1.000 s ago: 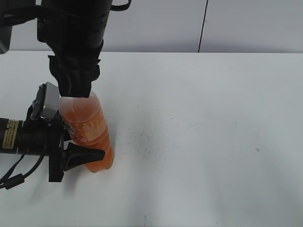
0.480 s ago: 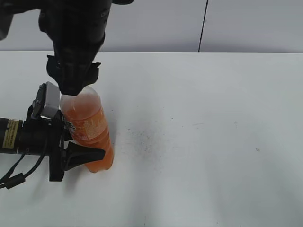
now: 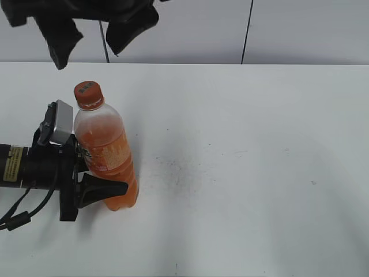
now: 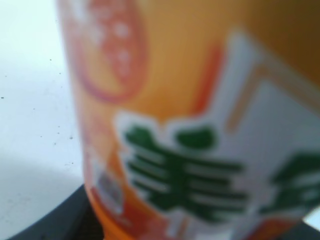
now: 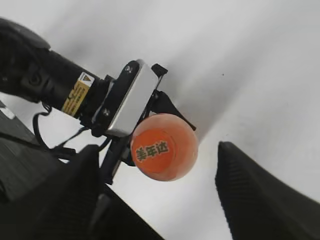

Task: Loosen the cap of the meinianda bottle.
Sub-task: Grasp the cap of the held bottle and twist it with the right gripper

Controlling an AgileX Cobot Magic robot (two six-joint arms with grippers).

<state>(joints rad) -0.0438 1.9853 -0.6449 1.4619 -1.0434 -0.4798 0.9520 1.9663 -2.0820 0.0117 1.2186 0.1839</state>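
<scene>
We see the meinianda bottle (image 3: 106,156) standing upright on the worktop (image 3: 242,167) at its left side, long axis vertical, the cap (image 3: 88,95) pointing up and seated on the neck; the left gripper (image 3: 95,190) pinches the ribbed lower body; the right gripper (image 3: 92,32) hangs spread above the cap, touching nothing; whether the cap is loosened we cannot tell from its look; we judge the turning either finished or due for another grasp, with no gap visible under the cap.
</scene>
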